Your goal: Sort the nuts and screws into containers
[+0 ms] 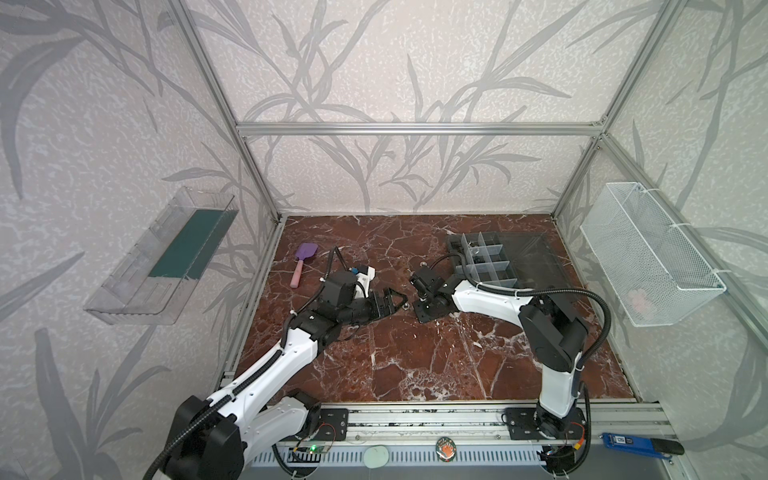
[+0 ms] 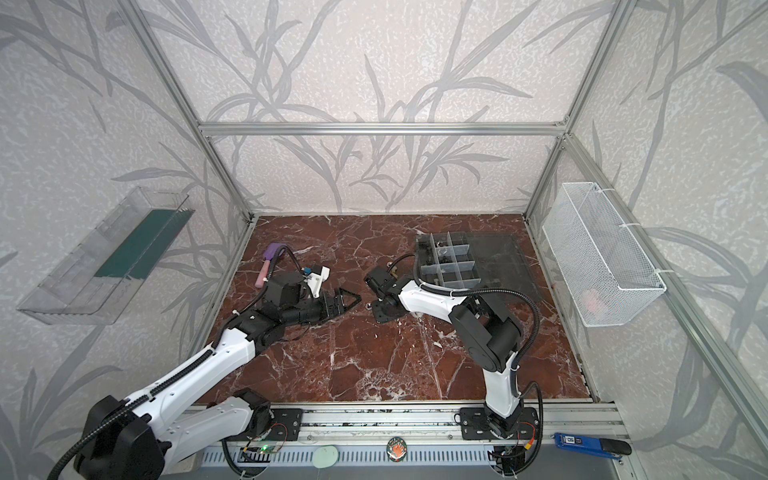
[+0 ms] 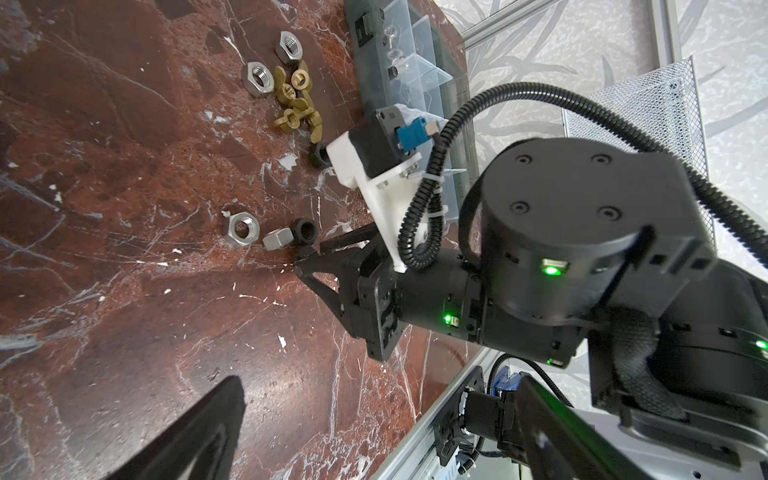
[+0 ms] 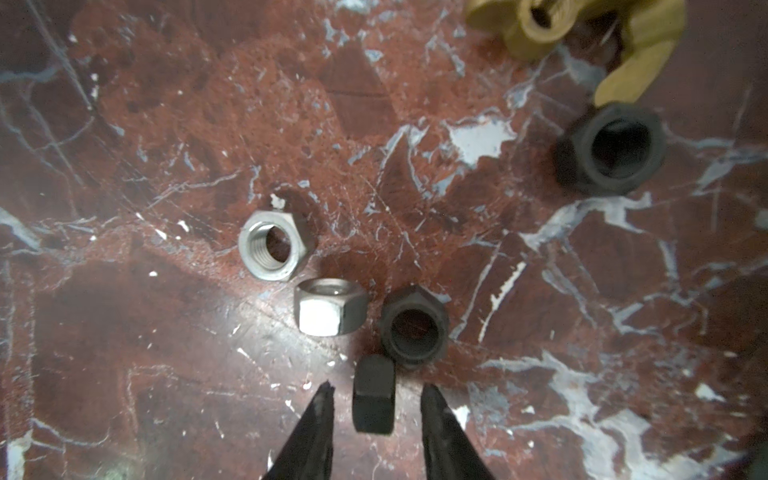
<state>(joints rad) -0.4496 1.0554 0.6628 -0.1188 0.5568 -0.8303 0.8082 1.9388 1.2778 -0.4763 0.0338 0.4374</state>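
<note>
— So how far along is the sorting?
— Part-way at best, judging by what lies loose. The right gripper (image 4: pixel 379 388) is down at the table (image 1: pixel 415 365). Its jaws stand apart on either side of a black nut (image 4: pixel 373 395) that sits on edge, with a gap each side, so nothing is gripped yet.
— And around it?
— Two silver nuts (image 4: pixel 272 245) and a second black nut (image 4: pixel 414 324) lie just beside it. Brass wing nuts (image 3: pixel 297 99) lie nearer the box (image 1: pixel 484 259). All are on the table, unsorted.
— Anything in the box?
— Some compartments hold small parts, possibly screws, but they are too small to tell.
— The left gripper (image 1: pixel 397 298)?
— It hovers near the right one with nothing seen in it. Its jaws are wide open.
</note>
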